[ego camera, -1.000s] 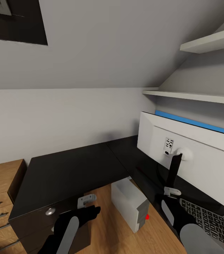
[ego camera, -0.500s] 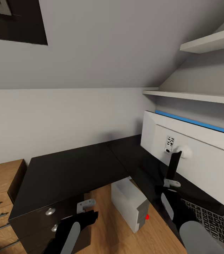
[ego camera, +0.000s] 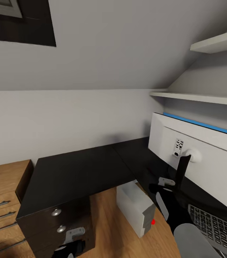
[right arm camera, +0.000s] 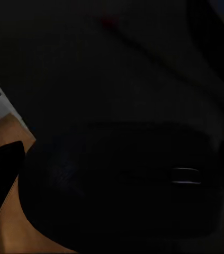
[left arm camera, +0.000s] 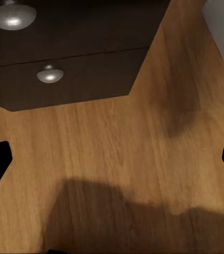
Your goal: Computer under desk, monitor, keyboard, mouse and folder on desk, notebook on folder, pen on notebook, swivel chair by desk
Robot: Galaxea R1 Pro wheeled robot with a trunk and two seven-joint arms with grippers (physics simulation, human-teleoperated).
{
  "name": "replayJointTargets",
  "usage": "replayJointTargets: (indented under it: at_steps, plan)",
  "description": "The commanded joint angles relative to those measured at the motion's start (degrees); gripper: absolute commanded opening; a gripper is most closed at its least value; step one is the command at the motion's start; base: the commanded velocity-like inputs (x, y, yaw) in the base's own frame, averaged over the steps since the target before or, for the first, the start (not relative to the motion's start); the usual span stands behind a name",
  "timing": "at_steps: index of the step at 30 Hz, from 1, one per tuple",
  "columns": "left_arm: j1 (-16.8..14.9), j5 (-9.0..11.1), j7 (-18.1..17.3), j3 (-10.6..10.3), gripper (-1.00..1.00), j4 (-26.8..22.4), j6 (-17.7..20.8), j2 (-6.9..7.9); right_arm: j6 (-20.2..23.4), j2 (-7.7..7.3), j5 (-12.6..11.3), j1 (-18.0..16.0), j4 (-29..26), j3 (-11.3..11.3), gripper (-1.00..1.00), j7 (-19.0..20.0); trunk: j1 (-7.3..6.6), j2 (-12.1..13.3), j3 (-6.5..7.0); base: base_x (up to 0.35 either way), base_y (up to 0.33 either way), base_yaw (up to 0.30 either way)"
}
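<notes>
Black L-shaped desk [ego camera: 81, 172]: monitor [ego camera: 206, 157] stands right, long axis running near-far, white back facing left. Mouse [right arm camera: 122, 180] lies beneath right gripper [ego camera: 162, 183], grip indeterminate. Left gripper [left arm camera: 112, 159] spread over floor.

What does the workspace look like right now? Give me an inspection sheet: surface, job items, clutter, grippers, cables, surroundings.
Surface: desk, black L-shaped top, left wing bare.
Job's things: monitor stands on the desk's right wing, white back toward the camera; keyboard lies on the desk beside its stand; computer sits on the floor under the desk; mouse, dark and rounded, close under the right wrist camera.
Clutter: nothing seen.
Grippers: right gripper low over the desk by the monitor stand, state unclear; left gripper open, over bare wood floor near the black drawer unit.
Cables: nothing seen.
Surroundings: sloped grey ceiling, wall shelves, wooden drawers at left.
</notes>
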Motion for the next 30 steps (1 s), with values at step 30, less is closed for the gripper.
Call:
replayJointTargets:
  at_steps: [30]
  plan:
    - [0.12, -7.97, 0.44, -0.39, 1.0, 10.71, -21.13, 0.26, 6.27, 2.4, -4.09, 0.88, -8.21, 11.54, -1.0, -0.04, 0.0, -0.04, -0.97, 0.0, 0.0, 0.266]
